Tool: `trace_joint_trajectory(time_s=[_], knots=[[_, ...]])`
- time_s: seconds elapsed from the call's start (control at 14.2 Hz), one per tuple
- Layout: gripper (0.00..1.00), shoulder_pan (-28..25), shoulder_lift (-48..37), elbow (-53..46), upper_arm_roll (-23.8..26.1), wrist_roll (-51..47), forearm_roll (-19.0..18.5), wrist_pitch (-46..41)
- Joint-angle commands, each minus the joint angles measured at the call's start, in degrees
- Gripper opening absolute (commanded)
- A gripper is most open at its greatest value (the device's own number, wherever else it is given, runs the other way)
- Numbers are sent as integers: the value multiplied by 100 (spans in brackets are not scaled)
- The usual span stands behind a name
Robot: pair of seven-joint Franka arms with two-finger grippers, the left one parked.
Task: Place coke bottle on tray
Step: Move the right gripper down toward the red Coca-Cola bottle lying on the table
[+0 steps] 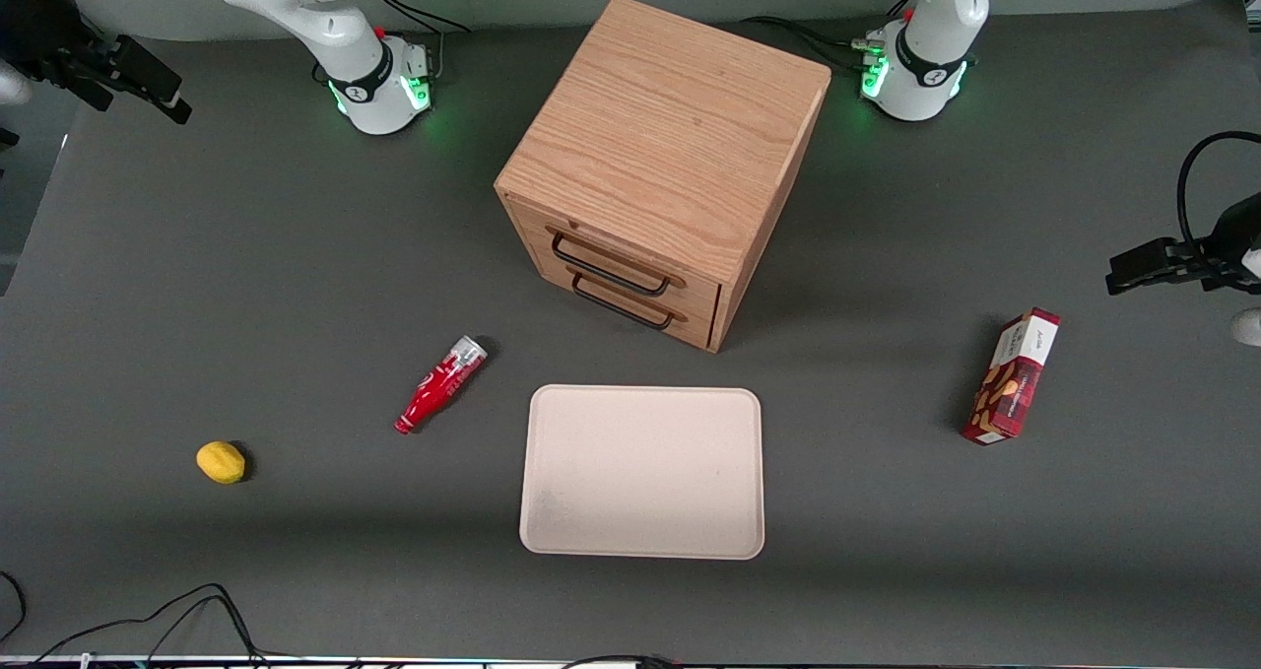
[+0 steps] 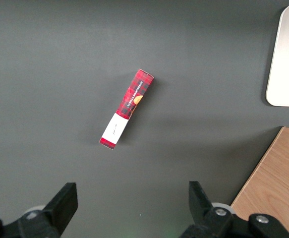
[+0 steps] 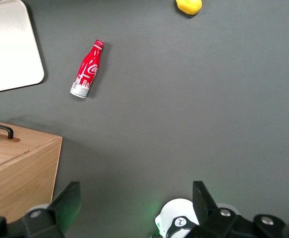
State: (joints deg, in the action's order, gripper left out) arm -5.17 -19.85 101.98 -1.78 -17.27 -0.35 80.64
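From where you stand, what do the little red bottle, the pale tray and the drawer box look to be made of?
The coke bottle looks like glossy painted metal or plastic, with a silvery base. The tray seems matte beige plastic, though that's uncertain. The drawer cabinet shows oak-like wood grain, with dark metal-looking handles. The gripper hangs open, high above the table.

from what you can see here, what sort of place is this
Probably a robot lab tabletop: a dark grey mat holds staged props, namely a slim red coke bottle lying beside a pale beige tray and a wooden two-drawer cabinet. The right arm's gripper hangs open, high above.
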Motion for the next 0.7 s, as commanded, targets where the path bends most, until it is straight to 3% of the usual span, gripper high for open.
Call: trace_joint_trajectory(time_s=[0.0,0.42,0.63], knots=[[100,148,69,-205,55,110,236,-127],[100,87,156,-222,28,189,246,-127],[100,78,830,-983,160,6,481,-154]])
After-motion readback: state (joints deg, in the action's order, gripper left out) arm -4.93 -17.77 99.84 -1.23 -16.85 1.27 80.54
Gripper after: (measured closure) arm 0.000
